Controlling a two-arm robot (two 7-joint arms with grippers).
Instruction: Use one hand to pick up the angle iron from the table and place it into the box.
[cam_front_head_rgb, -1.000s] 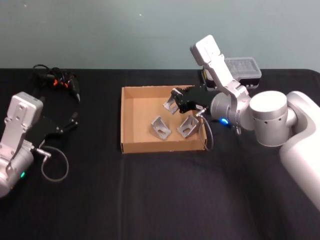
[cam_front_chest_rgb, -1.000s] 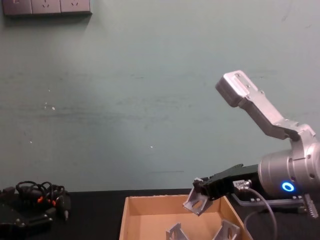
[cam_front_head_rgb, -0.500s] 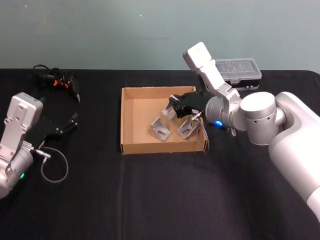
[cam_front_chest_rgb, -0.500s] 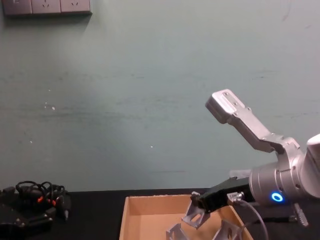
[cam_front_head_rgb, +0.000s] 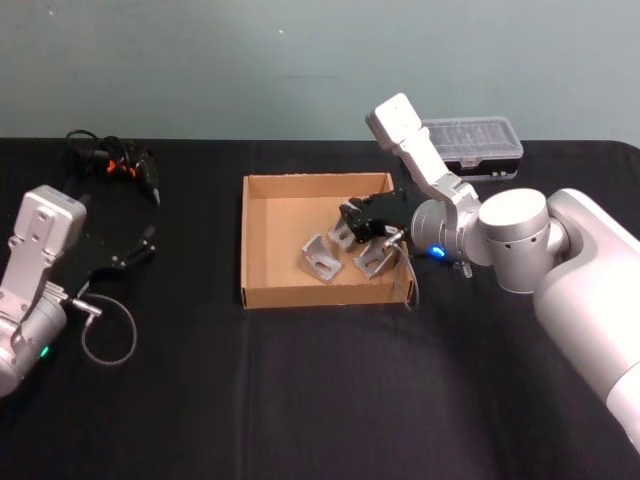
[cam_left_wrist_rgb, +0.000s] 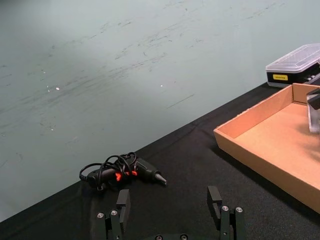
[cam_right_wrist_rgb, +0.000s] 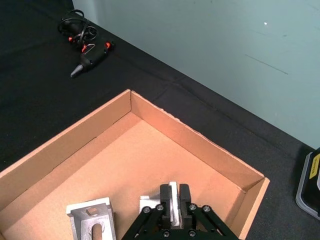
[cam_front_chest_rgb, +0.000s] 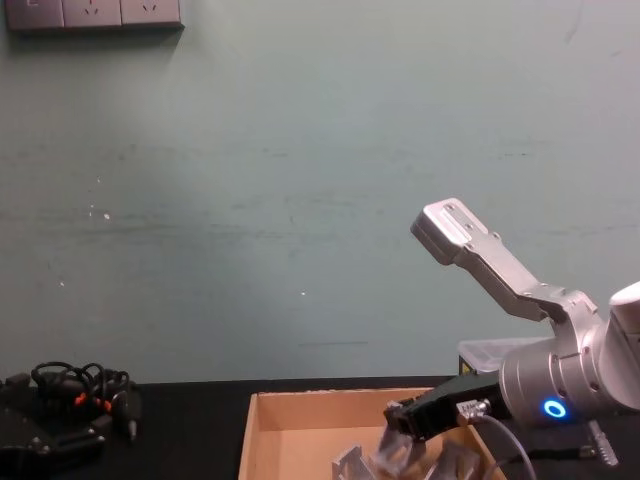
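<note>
1. A black desk (cam_front_head_rgb: 300, 400) fills the lower part of the head view, with a pale green wall behind it.
2. At the far left of the desk, the left hand (cam_left_wrist_rgb: 170, 215) is parked low, its two black fingers spread wide apart with nothing between them.
3. Beyond the left hand, near the wall, lies a small black tool (cam_front_head_rgb: 125, 165) with red marks and a tangle of black cable.
4. In the middle of the desk sits the box (cam_front_head_rgb: 262, 290), a shallow tan cardboard tray with low walls.
5. Two angle irons lie on the box floor. One (cam_front_head_rgb: 322, 257) is near the middle. The other (cam_front_head_rgb: 375, 259) is just to its right, close to the right wall.
6. The right hand (cam_front_head_rgb: 349, 226) reaches into the box from the right, over the right half of the floor.
7. Its fingers (cam_right_wrist_rgb: 184, 196) are closed tight on a third angle iron (cam_right_wrist_rgb: 172, 202), a grey metal bracket. In the right wrist view the bracket's upright plate is pinched between the two black fingers.
8. The held angle iron hangs low inside the box, just behind the two lying ones. Whether it touches the floor cannot be told.
9. In the chest view the right hand (cam_front_chest_rgb: 400, 420) dips below the box's back wall.
10. To the right of the box, behind the silver right arm, a clear-lidded case (cam_front_head_rgb: 475, 135) with a black base rests on the desk near the wall.
</note>
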